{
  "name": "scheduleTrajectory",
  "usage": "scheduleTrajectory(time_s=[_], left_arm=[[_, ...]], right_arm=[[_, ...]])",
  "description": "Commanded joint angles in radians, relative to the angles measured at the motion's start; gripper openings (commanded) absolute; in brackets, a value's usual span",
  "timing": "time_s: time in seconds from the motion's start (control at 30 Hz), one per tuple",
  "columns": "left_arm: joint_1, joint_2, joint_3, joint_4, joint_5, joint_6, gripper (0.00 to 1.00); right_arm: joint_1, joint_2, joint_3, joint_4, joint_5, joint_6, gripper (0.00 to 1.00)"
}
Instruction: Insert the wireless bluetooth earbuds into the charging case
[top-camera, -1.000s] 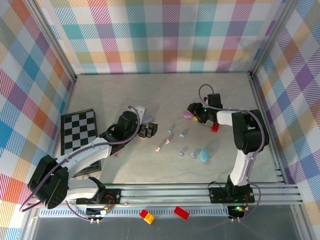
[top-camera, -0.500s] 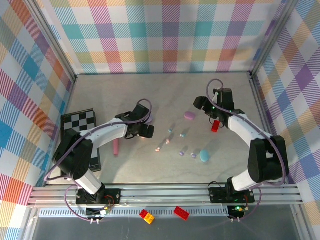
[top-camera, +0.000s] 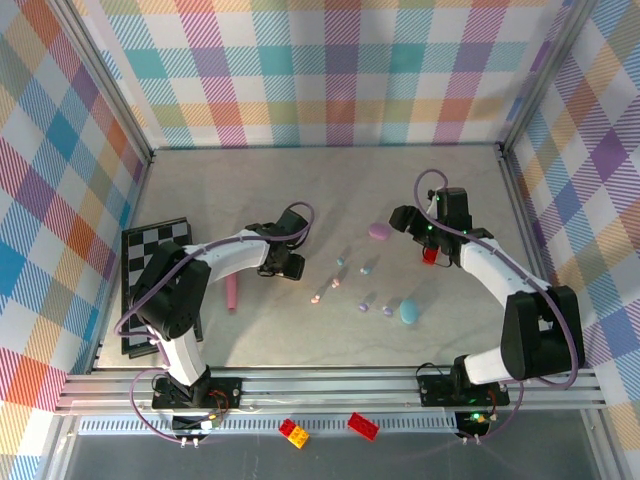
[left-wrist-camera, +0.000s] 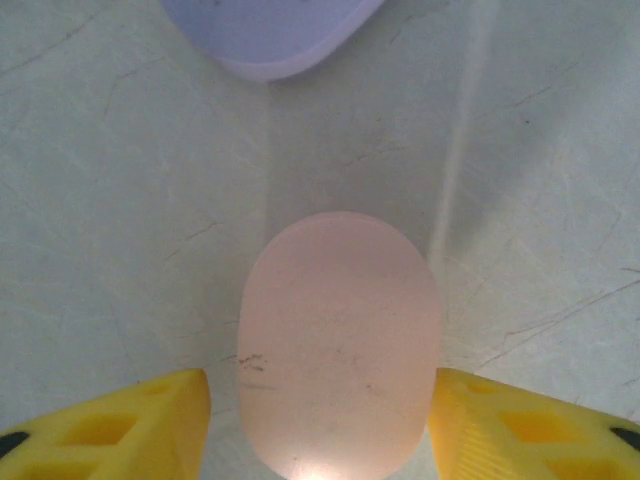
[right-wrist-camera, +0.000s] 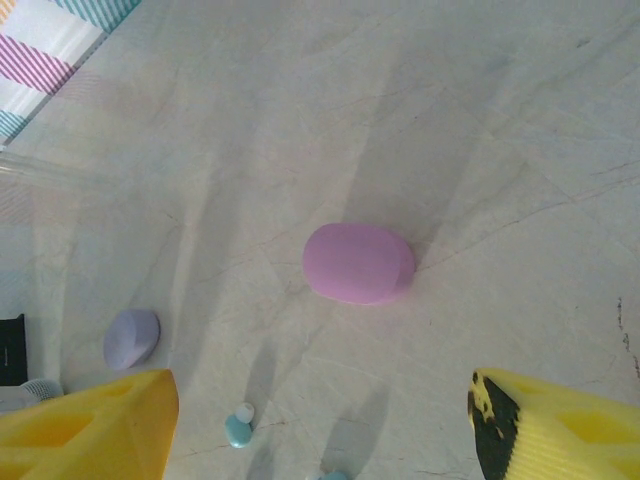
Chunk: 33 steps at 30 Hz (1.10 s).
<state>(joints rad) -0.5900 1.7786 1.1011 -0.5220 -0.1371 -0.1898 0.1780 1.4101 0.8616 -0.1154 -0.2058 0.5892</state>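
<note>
A pale pink oval charging case lies on the table between the yellow fingers of my left gripper. The right finger is at the case's edge and a thin gap shows at the left one, so the jaws stand open around it. A lavender case lies just beyond. My right gripper hangs wide open above a magenta case, holding nothing. Several tiny earbuds lie scattered mid-table, with a teal case nearer the front.
A long pink stick and a checkerboard lie to the left. A red brick sits under the right arm. A yellow brick and a red brick lie off the front rail. Framed plaid walls close the sides.
My left gripper's jaws have narrowed from wide open to close around the pale pink case. My right gripper has opened wider and drawn back to the right from the magenta case.
</note>
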Motion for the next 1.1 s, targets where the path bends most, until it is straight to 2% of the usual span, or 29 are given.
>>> scheduleTrajectory(time_s=[0.0,0.13,0.27,0.5,0.63,0.77,0.83,1.07], left_arm=[[0.011,0.012,0.026,-0.021,0.012,0.008,0.48],[0.01,-0.009,0.023,-0.033,-0.005,0.02,0.4],[0.009,-0.078,-0.003,-0.01,-0.015,0.069,0.38],[-0.036,-0.212,-0.07,0.151,0.104,0.256,0.36],[-0.104,-0.291,-0.127,0.31,0.193,0.426,0.36],[-0.148,-0.366,-0.189,0.446,0.313,0.537,0.36],[-0.171,-0.392,-0.216,0.508,0.337,0.582,0.36],[-0.217,-0.413,-0.209,0.523,0.38,0.668,0.36]], right_arm=[[0.008,-0.029,0.002,-0.02,-0.026,-0.01,0.76],[0.01,-0.054,-0.005,-0.022,-0.058,0.001,0.76],[0.012,-0.103,-0.016,-0.052,-0.137,-0.004,0.76],[0.021,-0.168,0.004,-0.182,-0.366,-0.037,0.75],[0.034,-0.195,0.025,-0.24,-0.479,-0.032,0.75],[0.041,-0.198,0.022,-0.266,-0.57,-0.074,0.75],[0.042,-0.193,0.012,-0.262,-0.615,-0.084,0.75],[0.093,-0.173,-0.004,-0.2,-0.69,-0.062,0.72]])
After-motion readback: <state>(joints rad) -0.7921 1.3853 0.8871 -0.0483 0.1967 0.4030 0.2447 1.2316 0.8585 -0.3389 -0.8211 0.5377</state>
